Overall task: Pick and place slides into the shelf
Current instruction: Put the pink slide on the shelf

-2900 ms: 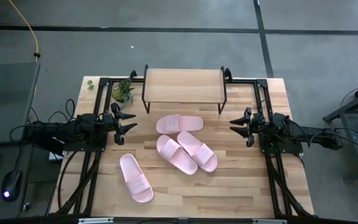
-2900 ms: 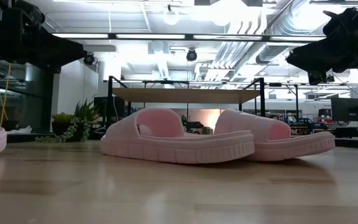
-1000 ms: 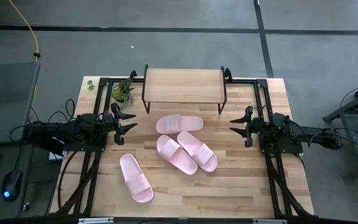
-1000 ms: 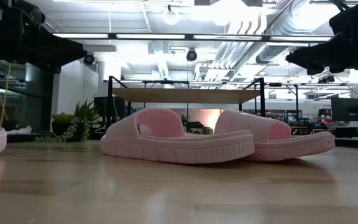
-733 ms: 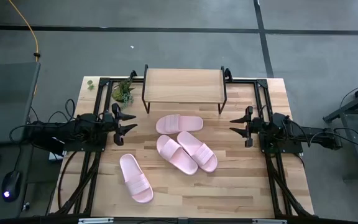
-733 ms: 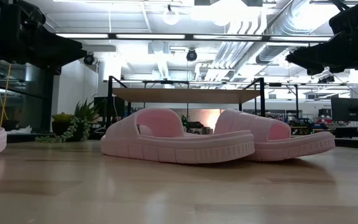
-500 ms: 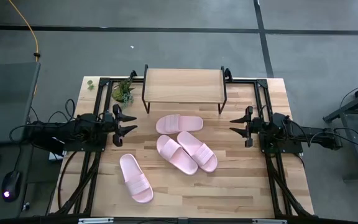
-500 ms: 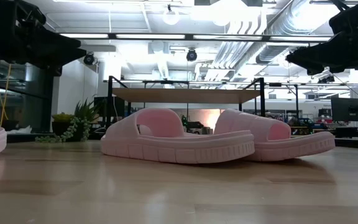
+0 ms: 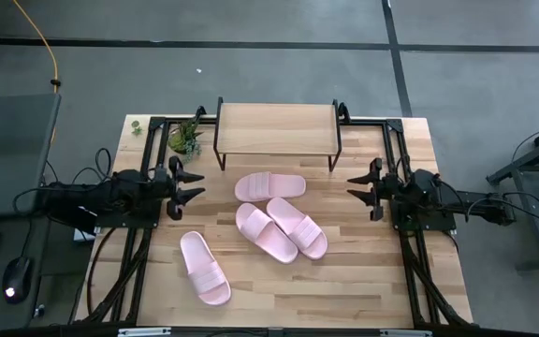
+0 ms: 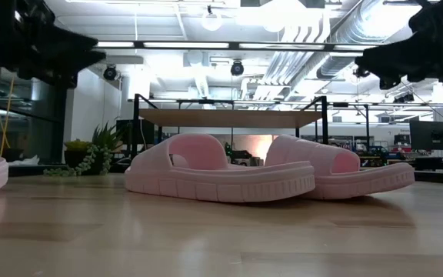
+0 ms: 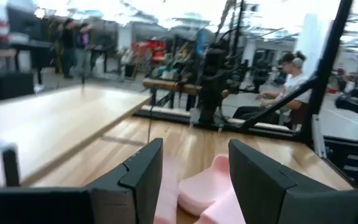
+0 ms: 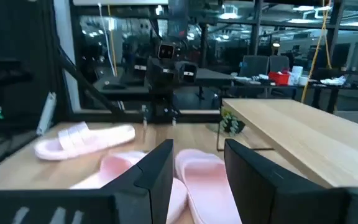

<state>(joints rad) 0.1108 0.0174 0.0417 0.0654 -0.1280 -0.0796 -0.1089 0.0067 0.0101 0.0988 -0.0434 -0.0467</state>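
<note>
Four slides (image 9: 270, 217) lie on the bench (image 9: 363, 271): three clustered mid-bench before the shelf (image 9: 277, 128) at the back edge, one nearer the front-left corner. The left claw (image 9: 187, 187) and right claw (image 9: 361, 189) hover part open, empty, at opposite side edges.

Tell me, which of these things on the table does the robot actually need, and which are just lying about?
Part of the job:
- four pink slides
- the shelf they go into
- left hand and right hand, both open and empty

Just lying about:
- small green plant beside the shelf
</note>
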